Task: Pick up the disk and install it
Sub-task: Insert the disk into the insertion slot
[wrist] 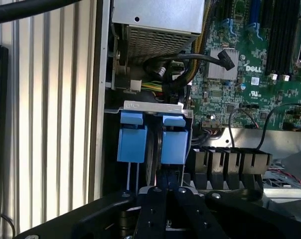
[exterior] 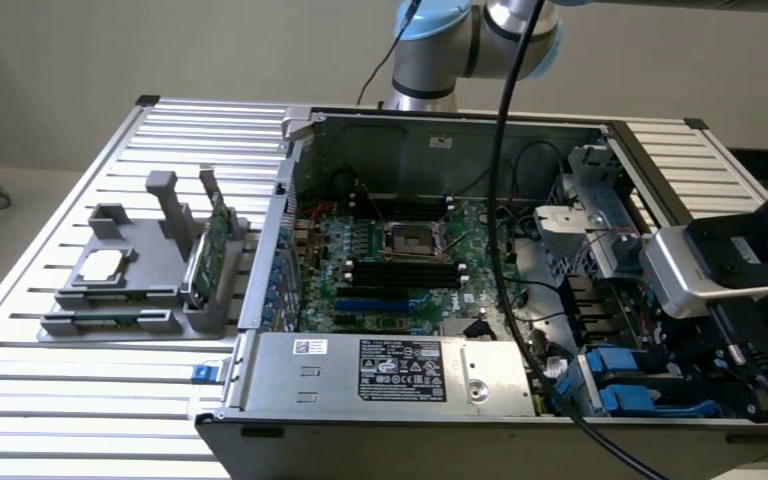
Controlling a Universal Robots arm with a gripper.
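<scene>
The disk stands in the drive bay at the case's front corner, on the exterior view's right. Its bright blue carrier [wrist: 132, 142] shows as two blue tabs side by side under a grey bracket, and as blue plastic [exterior: 618, 375] beside the power supply. The metal body is hidden inside the bay. My gripper [wrist: 165, 180] is shut, its black fingers pressed together. Their tips sit at the gap between the two blue tabs, close to the second tab [wrist: 174, 142]. I cannot tell whether they touch it. Nothing is held between the fingers.
The open computer case [exterior: 438, 130] lies on a slatted metal table [exterior: 77, 380]. The motherboard [wrist: 250, 74], the power supply [exterior: 398, 370] and black cables [wrist: 190, 59] crowd the bay. A grey fixture [exterior: 144, 290] holding a green card and a small chip stands at the exterior view's left.
</scene>
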